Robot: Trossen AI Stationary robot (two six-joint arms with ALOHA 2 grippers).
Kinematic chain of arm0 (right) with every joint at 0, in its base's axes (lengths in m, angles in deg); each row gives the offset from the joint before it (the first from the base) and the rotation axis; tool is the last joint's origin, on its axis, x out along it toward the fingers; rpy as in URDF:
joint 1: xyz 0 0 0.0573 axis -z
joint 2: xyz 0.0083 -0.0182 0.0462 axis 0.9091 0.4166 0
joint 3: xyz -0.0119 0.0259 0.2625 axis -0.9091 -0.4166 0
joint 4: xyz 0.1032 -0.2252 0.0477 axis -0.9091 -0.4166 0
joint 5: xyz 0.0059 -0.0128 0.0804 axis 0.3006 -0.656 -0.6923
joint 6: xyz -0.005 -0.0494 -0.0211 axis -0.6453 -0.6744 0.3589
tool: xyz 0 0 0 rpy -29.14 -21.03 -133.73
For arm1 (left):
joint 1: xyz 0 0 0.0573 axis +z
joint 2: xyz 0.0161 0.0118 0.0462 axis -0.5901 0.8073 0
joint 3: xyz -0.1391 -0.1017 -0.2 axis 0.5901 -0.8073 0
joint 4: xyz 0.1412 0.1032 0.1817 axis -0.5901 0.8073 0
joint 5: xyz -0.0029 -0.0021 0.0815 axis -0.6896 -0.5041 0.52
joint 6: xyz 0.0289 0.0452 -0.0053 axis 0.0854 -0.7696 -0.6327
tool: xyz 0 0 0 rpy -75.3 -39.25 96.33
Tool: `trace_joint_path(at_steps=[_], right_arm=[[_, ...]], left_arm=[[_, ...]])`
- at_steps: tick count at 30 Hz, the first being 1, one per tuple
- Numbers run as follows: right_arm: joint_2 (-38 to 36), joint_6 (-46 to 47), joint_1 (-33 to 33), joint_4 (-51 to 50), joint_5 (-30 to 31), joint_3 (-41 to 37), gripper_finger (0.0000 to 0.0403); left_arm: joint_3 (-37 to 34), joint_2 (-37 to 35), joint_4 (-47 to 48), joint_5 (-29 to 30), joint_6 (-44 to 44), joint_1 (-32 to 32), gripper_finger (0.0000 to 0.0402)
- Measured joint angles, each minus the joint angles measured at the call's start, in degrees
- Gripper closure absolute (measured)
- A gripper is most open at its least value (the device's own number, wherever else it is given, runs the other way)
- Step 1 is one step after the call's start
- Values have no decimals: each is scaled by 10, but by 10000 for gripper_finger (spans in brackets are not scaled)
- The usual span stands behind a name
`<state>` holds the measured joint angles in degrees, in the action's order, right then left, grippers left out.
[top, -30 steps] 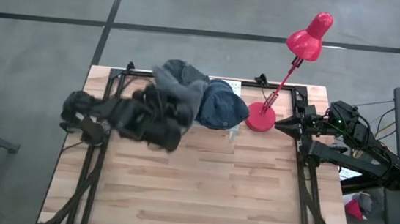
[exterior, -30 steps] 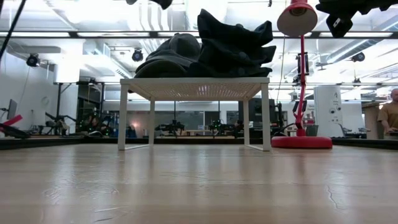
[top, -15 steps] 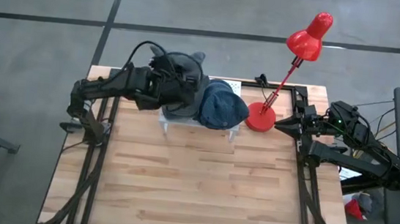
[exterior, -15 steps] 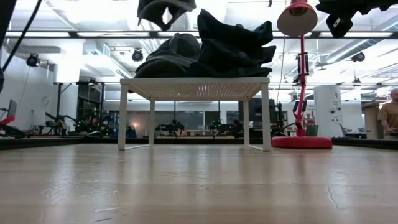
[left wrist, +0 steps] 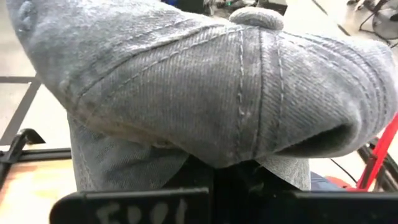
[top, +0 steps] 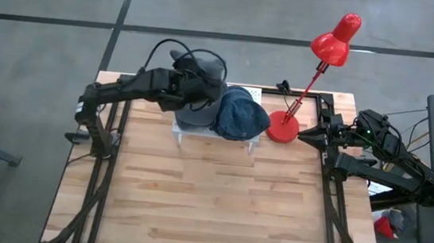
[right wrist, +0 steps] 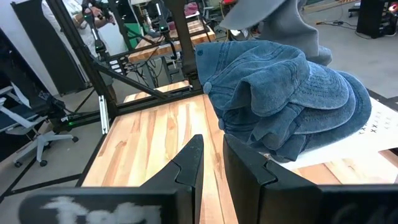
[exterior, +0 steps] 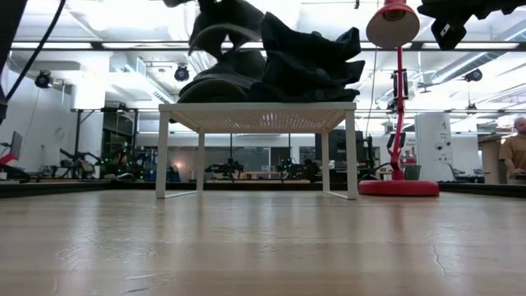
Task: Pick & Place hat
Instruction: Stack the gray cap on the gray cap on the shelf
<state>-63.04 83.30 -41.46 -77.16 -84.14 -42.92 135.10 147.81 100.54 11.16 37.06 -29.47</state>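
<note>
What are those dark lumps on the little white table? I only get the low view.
Observer: Hats. From above, the right one is a blue hat lying on the white rack.
Operator: And on the left?
Observer: A grey hat, held by the left gripper over the rack's left half.
Operator: Is the other arm busy?
Observer: No. The right gripper waits open at the table's right edge, beside the red lamp.

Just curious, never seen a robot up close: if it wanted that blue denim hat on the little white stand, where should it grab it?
Probably the blue denim hat is best pinched at its crumpled crown, coming from above. It lies slumped on the white stand, folds standing up, while the grey hat in the left end effector crowds its far side.
</note>
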Motion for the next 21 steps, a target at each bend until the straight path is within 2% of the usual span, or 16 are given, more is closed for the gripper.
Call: trace_joint_path(at_steps=[12,21], right_arm=[[0,11,0,0,0,0,344],[0,11,0,0,0,0,344]], left_arm=[[-85,0,-28,-42,34,9,389],[-116,0,-40,-73,46,12,386]])
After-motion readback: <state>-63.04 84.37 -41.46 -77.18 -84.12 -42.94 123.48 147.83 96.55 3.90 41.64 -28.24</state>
